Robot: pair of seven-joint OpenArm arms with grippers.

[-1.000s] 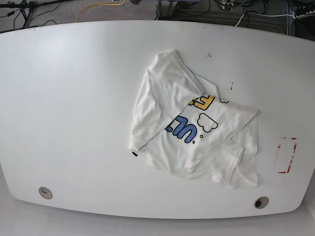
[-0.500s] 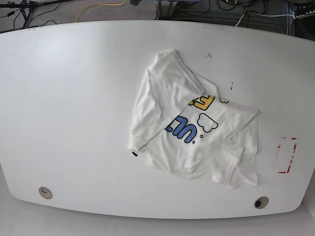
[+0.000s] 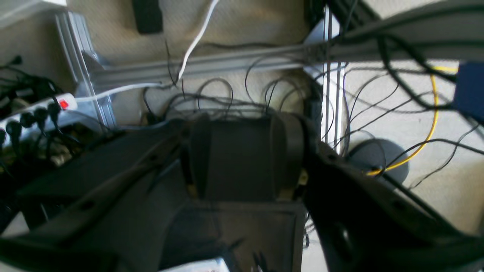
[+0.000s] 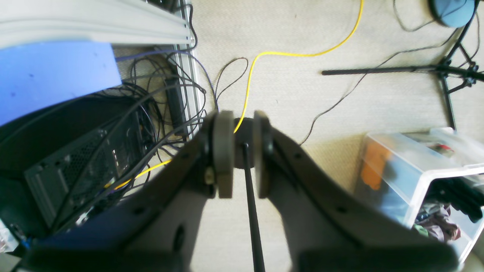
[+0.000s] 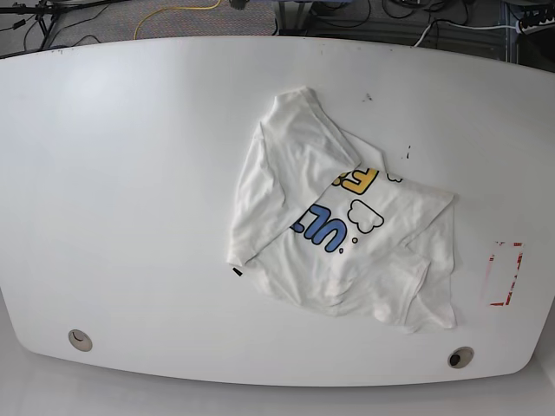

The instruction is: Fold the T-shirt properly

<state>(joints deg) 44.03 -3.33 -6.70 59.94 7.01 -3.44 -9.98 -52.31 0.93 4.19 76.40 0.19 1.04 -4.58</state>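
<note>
The T-shirt (image 5: 338, 217) lies crumpled on the white table (image 5: 130, 173), right of centre. It is white, and one side is folded over part of the blue and orange-yellow letters and the cloud print. Neither arm shows in the base view. In the left wrist view my left gripper (image 3: 242, 151) hangs over the floor and cables, jaws partly open and empty. My right gripper (image 4: 242, 151) is also over the floor, its pads (image 4: 223, 151) a narrow gap apart with nothing between them. Neither wrist view shows the shirt.
A red-marked rectangle (image 5: 503, 273) sits near the table's right edge. Two round holes (image 5: 80, 340) (image 5: 460, 356) lie by the front edge. A small black mark (image 5: 237, 271) is beside the shirt. On the floor are a power strip (image 3: 22, 113) and a clear plastic box (image 4: 423, 170).
</note>
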